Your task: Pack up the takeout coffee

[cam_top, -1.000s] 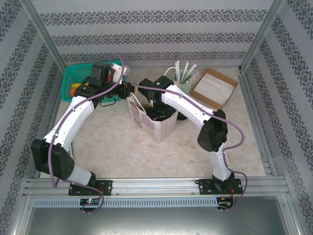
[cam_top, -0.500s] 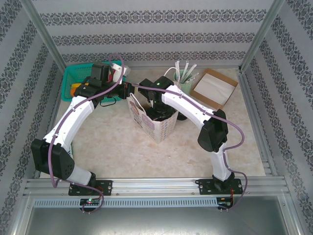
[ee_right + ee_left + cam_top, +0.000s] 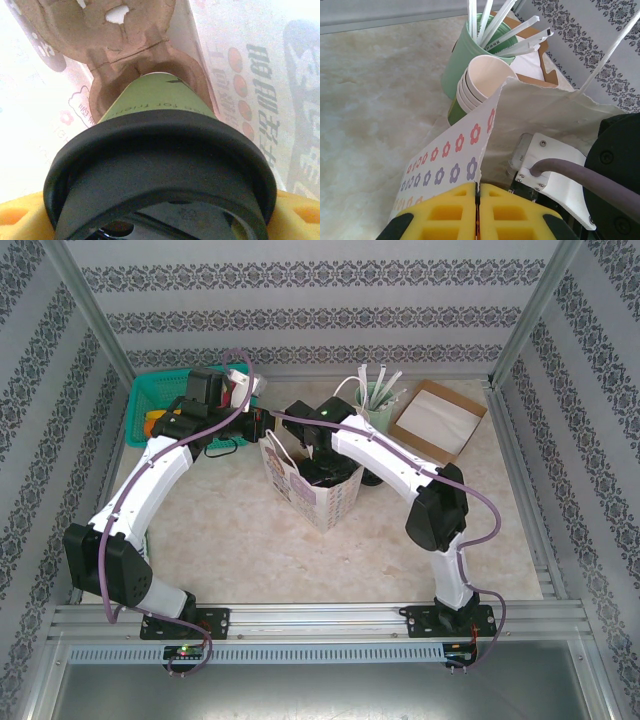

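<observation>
left gripper (image 3: pixel 478 212): pinching paper bag (image 3: pixel 540 125) rim, bottom centre | right gripper (image 3: pixel 160 220): clamped on takeout coffee (image 3: pixel 150 105), centre, over pulp carrier (image 3: pixel 100 30)

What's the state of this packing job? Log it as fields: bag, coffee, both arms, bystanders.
bag: paper bag upright mid-table, mouth open
coffee: takeout coffee inside the bag, base in a pocket of the pulp carrier, black lid on
left gripper: jaws shut on the bag's rim
right gripper: reaching into the bag, jaws either side of the lid, gripping it
beside bag: stack of cream cups, green tumbler of straws
progress: cup in the bag, not yet released
</observation>
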Robot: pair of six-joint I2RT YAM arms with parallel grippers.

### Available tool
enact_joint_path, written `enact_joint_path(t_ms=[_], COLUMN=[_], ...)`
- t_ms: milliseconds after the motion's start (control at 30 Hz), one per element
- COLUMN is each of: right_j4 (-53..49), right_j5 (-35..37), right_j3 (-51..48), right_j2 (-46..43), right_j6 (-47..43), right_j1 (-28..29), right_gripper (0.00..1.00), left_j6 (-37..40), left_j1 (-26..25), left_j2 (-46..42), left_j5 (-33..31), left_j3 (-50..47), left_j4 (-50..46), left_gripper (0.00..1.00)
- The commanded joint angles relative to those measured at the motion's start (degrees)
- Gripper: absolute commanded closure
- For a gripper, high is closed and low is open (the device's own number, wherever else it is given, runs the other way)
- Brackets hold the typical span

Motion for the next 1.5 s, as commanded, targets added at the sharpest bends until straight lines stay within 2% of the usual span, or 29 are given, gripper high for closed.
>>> enact_joint_path(t_ms=[0, 1467], right_j4=[1.14, 2.24], right_j5=[1.01, -2.26], right_j3=[-1.11, -6.82], right_j2=[-2.59, -1.07], right_j6=[1.59, 2.26], right_j1=[-0.33, -1.53], right_gripper=[0.42, 0.42], left_j6=[1.19, 1.19], left_j1=[-0.59, -0.57], left_j2=[-0.68, -0.82], left_j5=[1.21, 1.39], left_j3=[0.02, 0.11], left_j4=[1.16, 1.07], left_gripper=[0.91, 0.91])
